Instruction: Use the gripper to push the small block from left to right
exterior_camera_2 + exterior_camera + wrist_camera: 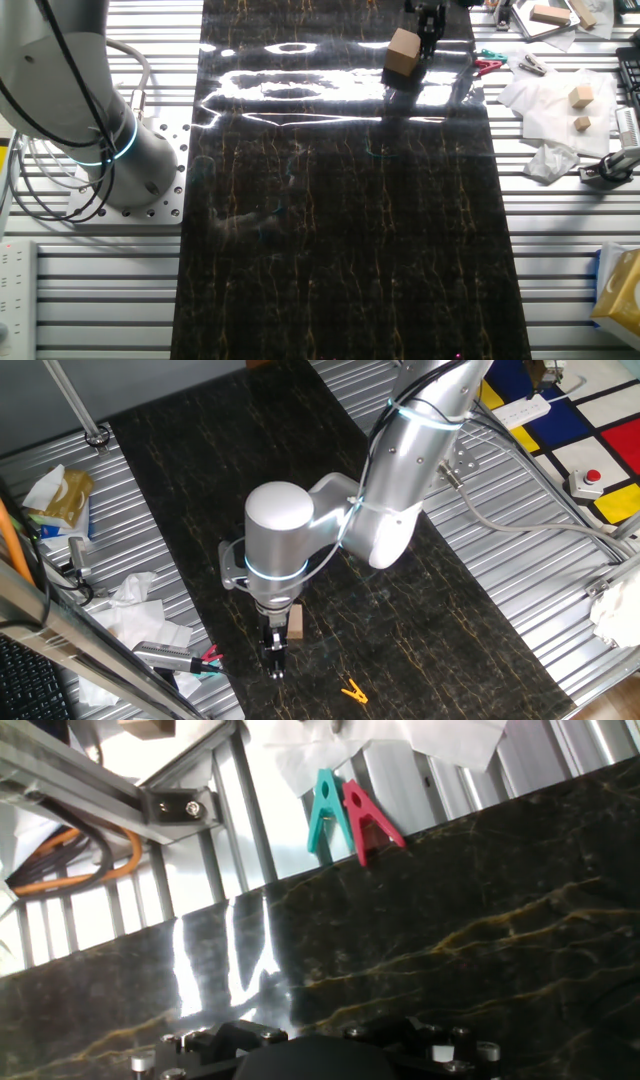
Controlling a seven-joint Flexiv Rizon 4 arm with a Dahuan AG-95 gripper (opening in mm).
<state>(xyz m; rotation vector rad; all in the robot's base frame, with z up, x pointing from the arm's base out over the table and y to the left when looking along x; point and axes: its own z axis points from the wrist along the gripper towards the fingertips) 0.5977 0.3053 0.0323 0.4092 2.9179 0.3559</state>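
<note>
The small block (296, 622), a plain tan wooden cube, rests on the dark marble mat (400, 620) near its front left edge. The black gripper (275, 658) points down right beside the block, on its left in this view, and its fingers look pressed together with nothing between them. In the other fixed view the block (402, 53) sits at the mat's far edge, and the gripper (430, 22) touches its right side. The hand view shows only the gripper's dark body at the bottom, and the block is out of view there.
An orange clip (353, 691) lies on the mat near the gripper. Teal (325, 808) and red (368, 818) clips lie just off the mat edge, beside crumpled tissue (135, 610). Spare wooden cubes (581, 97) sit beyond. The arm's base (120, 150) stands on the ribbed table.
</note>
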